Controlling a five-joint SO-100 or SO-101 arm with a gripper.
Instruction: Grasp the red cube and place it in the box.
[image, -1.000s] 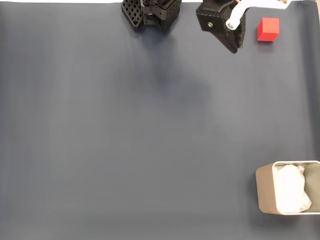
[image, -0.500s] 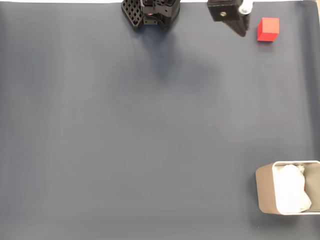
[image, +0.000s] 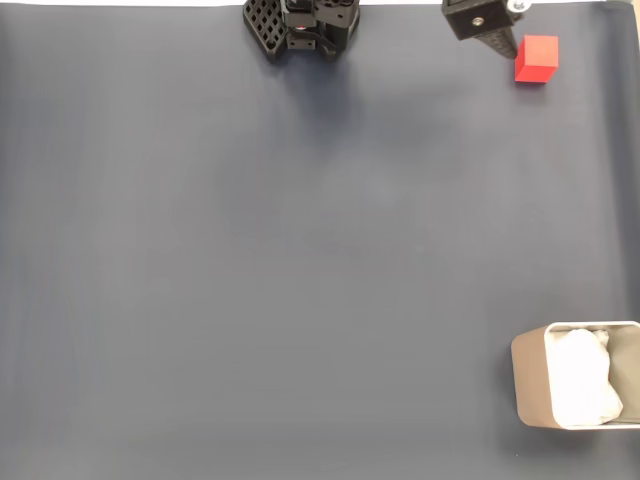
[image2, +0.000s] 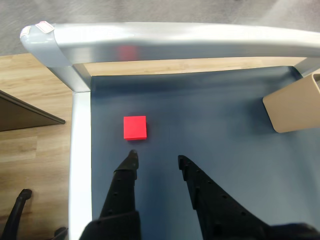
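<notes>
Flooring of pale wood (image2: 35, 150) sits at the far left of your wrist view, left of the gripper, with a dark wheel-like shape low in that corner that you cannot identify. Next comes the silver table frame (image2: 80, 165), running up the left side and across the top; at its top-left corner there is a small pale sticker with a red edge (image2: 42, 25), too small for you to read any writing on it. No brand or label is legible anywhere else.

Inside the frame lies the dark blue-grey mat (image2: 215, 115). On it, the red cube (image2: 135, 127) rests just ahead of the gripper's left finger (image2: 129, 165), apart from the tip and not between the two fingers. The gripper (image2: 156, 159) hovers low over the mat with its two black fingers spread and nothing between them. Farther right and ahead of the gripper, the beige box (image2: 292, 107) stands at the right edge, well apart from the cube.

In the fixed view, the arm's black base (image: 303, 25) stands at the top edge, left of the gripper (image: 497, 38). The cube (image: 536, 58) lies just to the gripper's right, close but with a gap. The box (image: 530, 385), holding white lining (image: 582, 375), sits in the lower right corner, far from the gripper.
</notes>
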